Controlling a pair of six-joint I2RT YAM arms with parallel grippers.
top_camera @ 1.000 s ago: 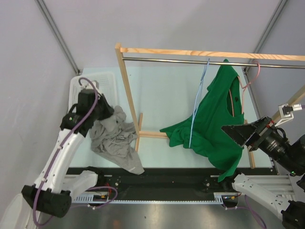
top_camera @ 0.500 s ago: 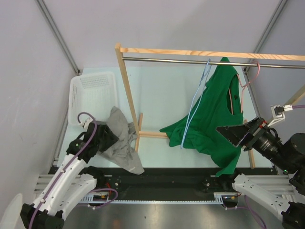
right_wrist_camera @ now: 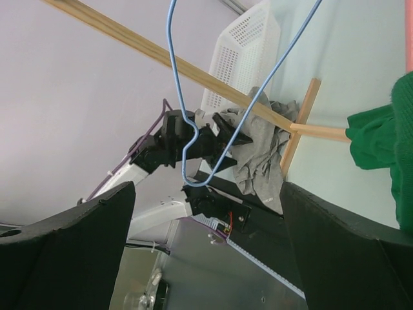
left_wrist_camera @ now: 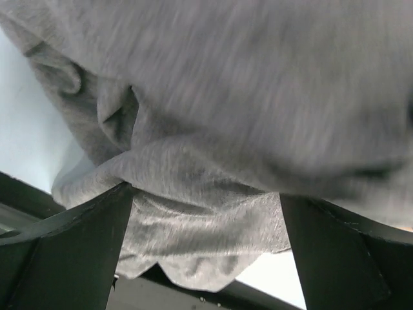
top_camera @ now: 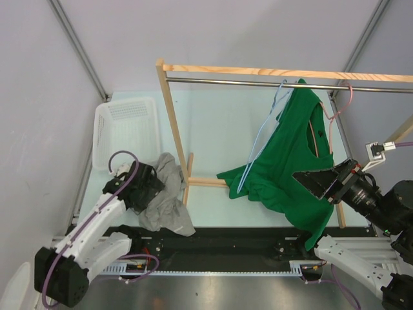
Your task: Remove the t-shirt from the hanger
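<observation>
Opens wide on the pale table [top_camera: 219, 135], bearing everything here. Next in size, the wooden rack [top_camera: 173, 123]: stands upright mid-table, with a steel rail [top_camera: 226, 81] across its top. On to the green t-shirt [top_camera: 287, 168]: hangs from that rail at the right end on the pink hanger [top_camera: 350, 97], neck up by the rail, body slanting down and left, hem trailing toward the near edge. Then the white basket [top_camera: 126, 129]: sits far left, apart from the rack. Just nearer than that, the grey t-shirt [top_camera: 169, 206]: lies crumpled on the table beside the rack's foot. Up on the rail, the blue hanger [right_wrist_camera: 271, 80]: dangles as plain wire just left of the green neck, tilted across the cloth. Down to the left gripper [left_wrist_camera: 205, 192]: sits low at the grey heap, jaws apart, cloth bunched across the gap, clamped on nothing. Finally the right gripper [right_wrist_camera: 208, 185]: hovers at the green t-shirt's lower right, jaws spread wide, green fabric just beside 1 finger, gripping nothing.
</observation>
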